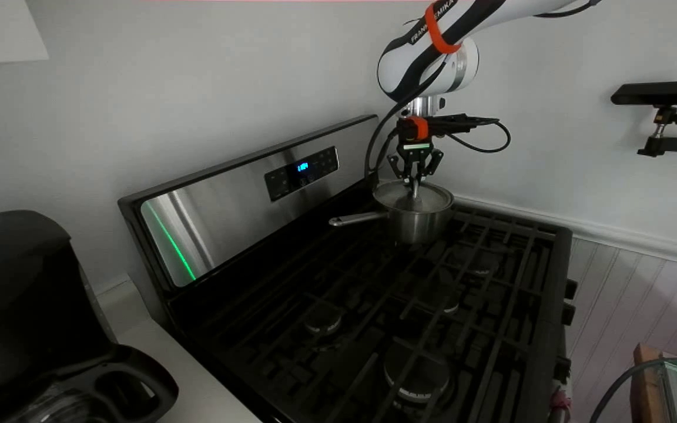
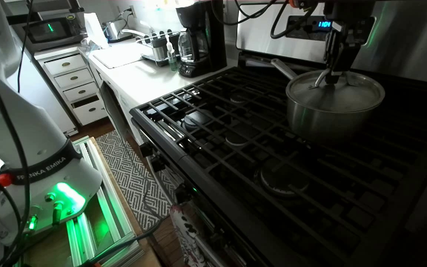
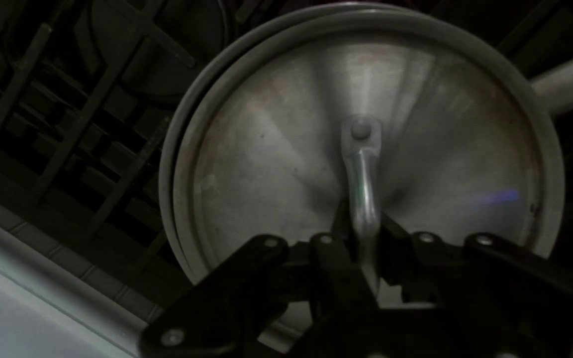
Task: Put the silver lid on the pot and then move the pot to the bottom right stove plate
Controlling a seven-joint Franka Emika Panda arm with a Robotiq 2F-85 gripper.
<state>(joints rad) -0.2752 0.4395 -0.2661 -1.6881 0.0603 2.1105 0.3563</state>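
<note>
From here I count 1 stove (image 1: 233, 211), 1 pot (image 2: 323, 122) with 1 long handle (image 2: 283, 68), 1 silver lid (image 3: 276, 189) and 1 robot arm (image 1: 397, 70). 4 burners (image 2: 280, 176) show in an exterior view, where I also tally 1 coffee maker (image 2: 218, 40), 1 microwave (image 2: 46, 35), 1 bottle (image 2: 172, 60), 4 drawers (image 2: 63, 81) with 4 pulls (image 2: 74, 78), 1 patterned rug (image 2: 124, 163) and 1 cloth (image 2: 188, 233), plus 1 lit display (image 2: 324, 24) on the stove.

Silver lid (image 3: 266, 199), silver pot (image 2: 321, 124), black claw (image 1: 415, 181), black grate (image 3: 87, 113), grey-and-white geometric rug (image 2: 127, 174)
</note>
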